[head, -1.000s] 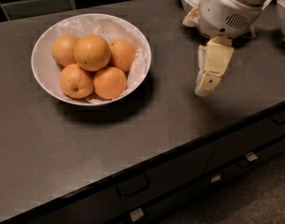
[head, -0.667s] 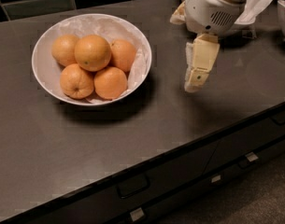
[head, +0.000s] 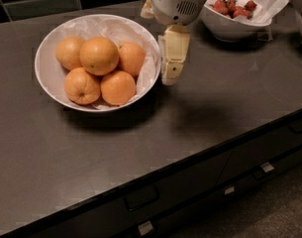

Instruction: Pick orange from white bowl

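Note:
The white bowl (head: 51,83) sits on the dark counter at the left, lined with crinkled white paper and holding several oranges. The orange (head: 99,55) is the largest and roundest and lies on top of the pile, with a tiny dark speck on its skin. A smaller orange with a navel dimple (head: 82,86) lies at the front left. My gripper (head: 171,73) hangs just right of the bowl's right rim, above the counter, its cream fingers pointing down. It holds nothing that I can see.
A smaller white bowl with red berries (head: 234,15) stands at the back right, lined with white paper. The counter's front edge runs diagonally from lower left to right, with drawers and handles (head: 140,197) below it. A dark tiled wall stands behind.
My gripper has moved left, from the right part of the counter to just beside the white bowl's right rim. It no longer blocks the view, so the berry bowl now shows.

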Action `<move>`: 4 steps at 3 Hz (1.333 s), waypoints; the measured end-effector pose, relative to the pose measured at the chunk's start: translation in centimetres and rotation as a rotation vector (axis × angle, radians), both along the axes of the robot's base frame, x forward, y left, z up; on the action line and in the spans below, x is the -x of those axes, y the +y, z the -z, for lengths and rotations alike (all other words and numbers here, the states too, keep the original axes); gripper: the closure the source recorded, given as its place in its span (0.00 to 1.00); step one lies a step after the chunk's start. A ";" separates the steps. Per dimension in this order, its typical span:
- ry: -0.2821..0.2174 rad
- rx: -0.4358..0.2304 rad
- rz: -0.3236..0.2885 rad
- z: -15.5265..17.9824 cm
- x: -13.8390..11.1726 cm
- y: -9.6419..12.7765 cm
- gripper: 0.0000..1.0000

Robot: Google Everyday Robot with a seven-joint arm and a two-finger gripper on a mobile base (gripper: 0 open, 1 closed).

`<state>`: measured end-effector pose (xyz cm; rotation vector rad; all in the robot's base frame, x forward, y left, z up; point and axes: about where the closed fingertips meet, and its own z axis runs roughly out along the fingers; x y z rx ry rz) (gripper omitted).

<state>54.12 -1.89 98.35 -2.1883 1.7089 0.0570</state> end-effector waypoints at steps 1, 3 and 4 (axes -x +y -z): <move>0.004 -0.017 -0.091 0.5 -0.5 3.6 0.00; -0.008 -0.023 -0.104 0.3 -0.8 4.4 0.00; -0.007 -0.020 -0.153 0.4 -1.5 6.3 0.04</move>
